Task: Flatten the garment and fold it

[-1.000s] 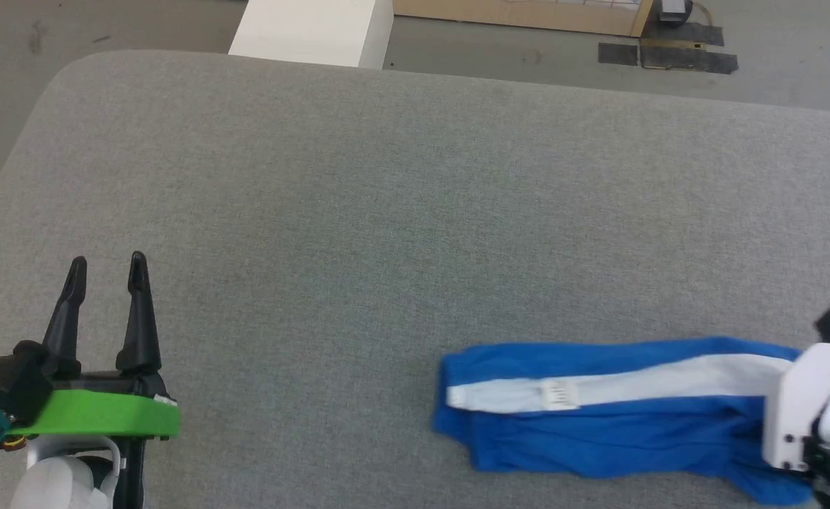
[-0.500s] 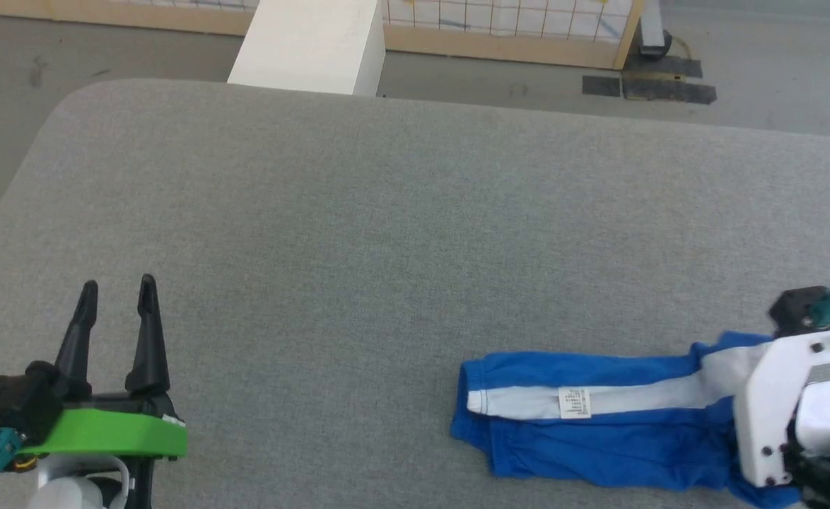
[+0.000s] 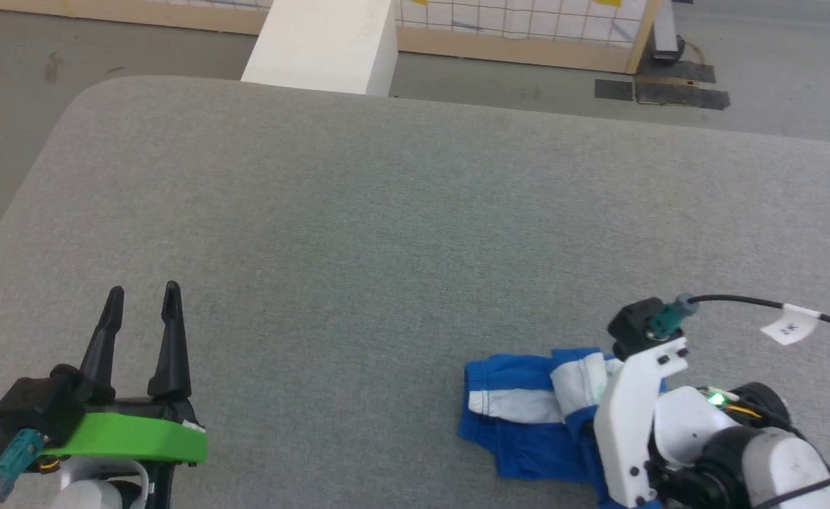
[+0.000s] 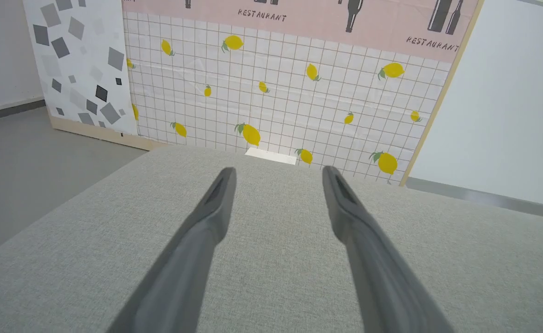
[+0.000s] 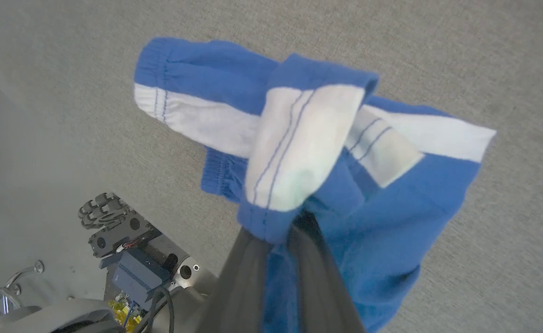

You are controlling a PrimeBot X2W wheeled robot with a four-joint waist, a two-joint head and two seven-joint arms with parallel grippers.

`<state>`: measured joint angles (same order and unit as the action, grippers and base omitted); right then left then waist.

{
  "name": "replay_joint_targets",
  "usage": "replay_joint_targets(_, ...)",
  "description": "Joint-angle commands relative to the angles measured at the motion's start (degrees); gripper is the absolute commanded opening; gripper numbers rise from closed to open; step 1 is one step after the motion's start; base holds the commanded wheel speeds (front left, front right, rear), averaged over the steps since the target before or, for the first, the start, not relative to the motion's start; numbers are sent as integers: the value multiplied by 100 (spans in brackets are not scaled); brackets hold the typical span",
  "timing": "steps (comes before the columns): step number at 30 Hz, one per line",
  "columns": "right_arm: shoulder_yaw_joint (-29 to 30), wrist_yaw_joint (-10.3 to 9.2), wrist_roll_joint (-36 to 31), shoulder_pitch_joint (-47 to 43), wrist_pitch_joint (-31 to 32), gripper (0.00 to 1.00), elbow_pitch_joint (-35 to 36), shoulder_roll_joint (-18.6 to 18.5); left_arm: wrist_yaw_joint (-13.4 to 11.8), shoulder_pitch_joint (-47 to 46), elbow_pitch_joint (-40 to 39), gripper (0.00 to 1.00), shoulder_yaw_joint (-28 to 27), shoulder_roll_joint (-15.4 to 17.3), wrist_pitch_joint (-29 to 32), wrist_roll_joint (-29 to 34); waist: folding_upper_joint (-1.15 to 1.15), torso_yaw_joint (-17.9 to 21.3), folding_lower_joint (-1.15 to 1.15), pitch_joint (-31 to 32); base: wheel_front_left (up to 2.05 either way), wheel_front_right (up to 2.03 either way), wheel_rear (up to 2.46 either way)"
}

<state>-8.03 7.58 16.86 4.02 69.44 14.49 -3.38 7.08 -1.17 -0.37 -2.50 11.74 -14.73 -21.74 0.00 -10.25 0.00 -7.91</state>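
Head view: garment [image 3: 521,424] lies left-right, gathered end [image 3: 473,385] leftward, right fingers [image 5: 246,286] pinching it, left fingers [image 3: 171,339] spread.

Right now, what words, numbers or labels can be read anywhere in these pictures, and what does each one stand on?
"RESTAURANT": on the pink band topping the white lemon-patterned grid panel, left wrist view.
"RESTAURANT": same pink band, further right, beside black bottle shapes.
White paper tag on the black cable: dark marks, too blurred to read.
Royal-blue cloth shorts with white stripes: no readable text.

Grey fabric table [image 3: 387,212]; grey floor [image 3: 5,85]; lemon-print tiled panel [image 4: 276,92]; white block [image 3: 323,42]
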Motion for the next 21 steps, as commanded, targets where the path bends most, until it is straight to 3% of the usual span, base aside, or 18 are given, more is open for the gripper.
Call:
replay_joint_targets(1, -66, -9, 56, 142, -151, 0, -149, 31, 40, 33, 30, 100, 24, -9, -27, -53, 0, -102, 0, -27, 0, 0, 0)
replay_joint_targets(8, -314, -9, 288, 378, -834, 0, -992, 48, 40, 24, 99, 100, 105, 48, -27, -143, 0, -308, 0, -76, 0, 0, 0)
replay_joint_targets(16, -370, -9, 23, 478, -1445, 2, -1840, 49, 40, 46, 136, 100, 131, 39, -27, -194, 0, -401, 0, -94, 0, 0, 0)
replay_joint_targets(17, -438, -9, 40, 511, -1511, 100, -1877, 49, 40, 46, 138, 100, 137, 37, -27, -195, 0, -397, 0, -92, 0, 0, 0)
replay_joint_targets(21, -780, -9, 141, 700, -1690, 100, -1822, 49, 41, 44, 138, 100, 147, 32, -27, -187, 0, -349, 0, -86, 0, 0, 0)
